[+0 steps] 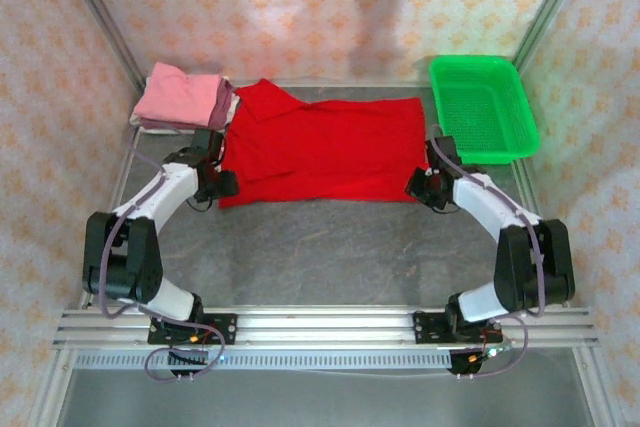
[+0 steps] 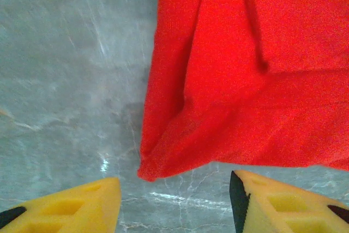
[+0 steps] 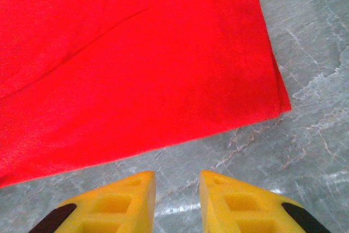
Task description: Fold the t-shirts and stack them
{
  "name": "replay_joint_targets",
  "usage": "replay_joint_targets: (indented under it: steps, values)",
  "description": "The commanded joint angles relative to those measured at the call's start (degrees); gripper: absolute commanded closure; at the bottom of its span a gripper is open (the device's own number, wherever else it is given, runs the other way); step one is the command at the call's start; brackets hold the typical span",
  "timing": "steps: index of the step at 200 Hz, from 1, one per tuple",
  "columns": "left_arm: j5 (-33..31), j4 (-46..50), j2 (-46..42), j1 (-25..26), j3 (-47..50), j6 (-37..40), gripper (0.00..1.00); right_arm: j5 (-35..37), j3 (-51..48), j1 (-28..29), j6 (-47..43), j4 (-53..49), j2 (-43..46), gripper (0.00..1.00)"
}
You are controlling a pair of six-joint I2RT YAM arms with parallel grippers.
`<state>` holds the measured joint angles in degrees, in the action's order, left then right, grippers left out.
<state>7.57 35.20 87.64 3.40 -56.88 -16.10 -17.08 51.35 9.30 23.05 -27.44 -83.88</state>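
A green mesh basket (image 1: 485, 107) sits at the far right corner of the grey marbled table (image 1: 330, 257).

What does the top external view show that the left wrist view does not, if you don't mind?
Top external adds: the folded pink t-shirts stacked at the far left, the green basket at the far right, and the full spread of the red t-shirt. Left wrist adds: a close look at the left tool, its yellow fingers set apart just short of the shirt's folded near corner. Shared: the red t-shirt lying on the grey table.
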Motion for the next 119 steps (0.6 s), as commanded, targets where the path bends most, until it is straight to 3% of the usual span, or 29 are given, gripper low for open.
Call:
replay_joint_targets:
  steps: [1, 36, 78, 107, 119]
  values:
    - [5.46, -4.99, 2.89, -0.65, 0.27, -1.52, 0.45, 1.8, 2.36, -0.04, 0.45, 2.14, -3.1, 0.73]
    - [5.61, -8.57, 8.53, -0.72, -0.53, -1.16, 0.53, 0.26, 2.66, -0.03, 3.18, 6.48, -6.45, 0.74]
    - [2.67, -8.36, 11.11, -3.56, -0.49, -1.21, 0.85, 1.51, 2.88, 0.02, 3.72, 8.26, -10.92, 0.74]
    - [3.42, -8.06, 9.03, -6.04, 1.42, -2.28, 0.99, 2.81, 3.04, -0.38, 5.35, 7.15, -13.46, 0.75]
    - [3.12, -7.92, 8.04, -6.59, 2.39, -2.36, 1.0, 2.7, 2.17, -1.3, 6.44, 6.87, -13.96, 0.75]
